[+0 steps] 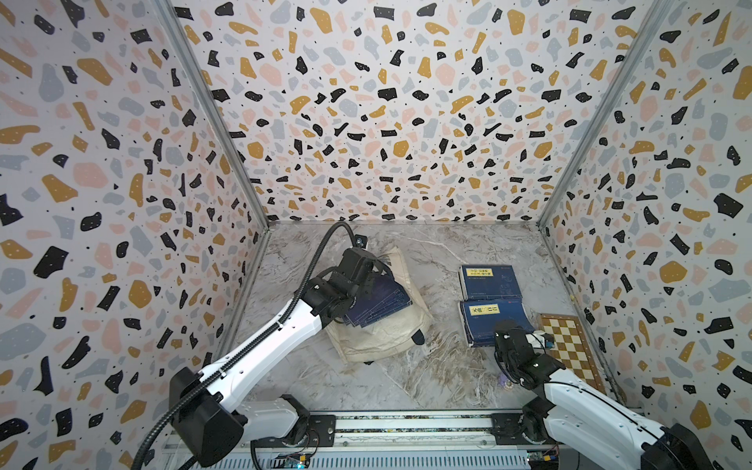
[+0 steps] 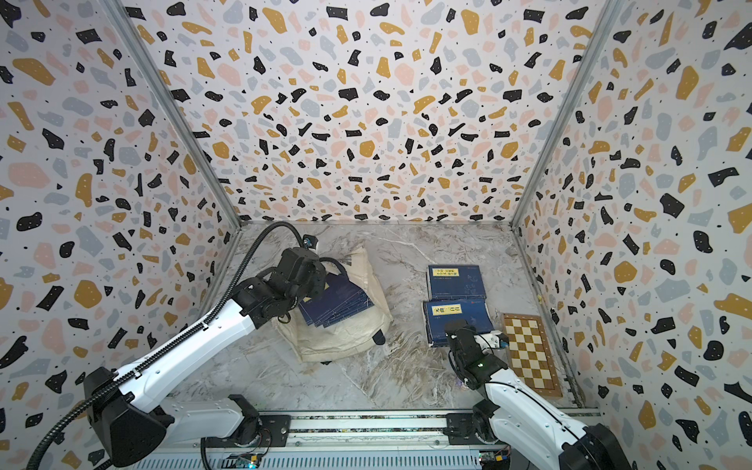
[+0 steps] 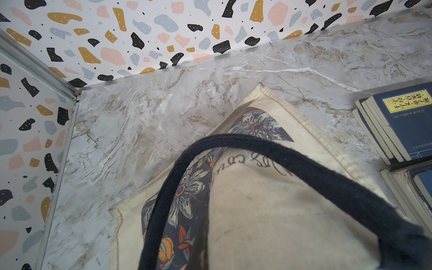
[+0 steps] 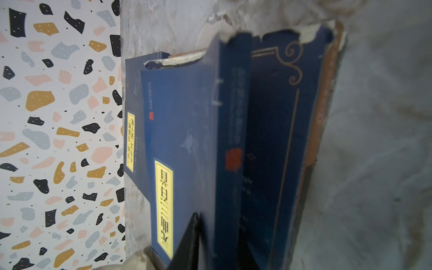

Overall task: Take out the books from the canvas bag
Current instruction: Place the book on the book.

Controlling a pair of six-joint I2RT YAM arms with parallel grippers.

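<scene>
cloth, paper, wood, metal

the canvas bag (image 1: 386, 342) is coarse cream cloth, matt and creased; its navy strap (image 3: 304, 168) is fuzzy webbing. the books (image 1: 490, 280) have matt navy paper covers, one torn to fibrous board at an edge. the table (image 1: 427, 378) looks like smooth marble. the checkered board (image 1: 569, 354) looks like smooth wood. corner rails (image 1: 206, 101): brushed metal. arm shells (image 1: 268, 354): glossy white plastic.

Both arms same build: left arm (image 1: 268, 346) and right arm (image 1: 602, 411) have white moulded shells dotted with small dark screws, black joint housings and black wrists; left one carries a black corrugated cable conduit (image 1: 321, 249), both sit on a silver base rail (image 1: 407, 425) with exposed wiring.
</scene>
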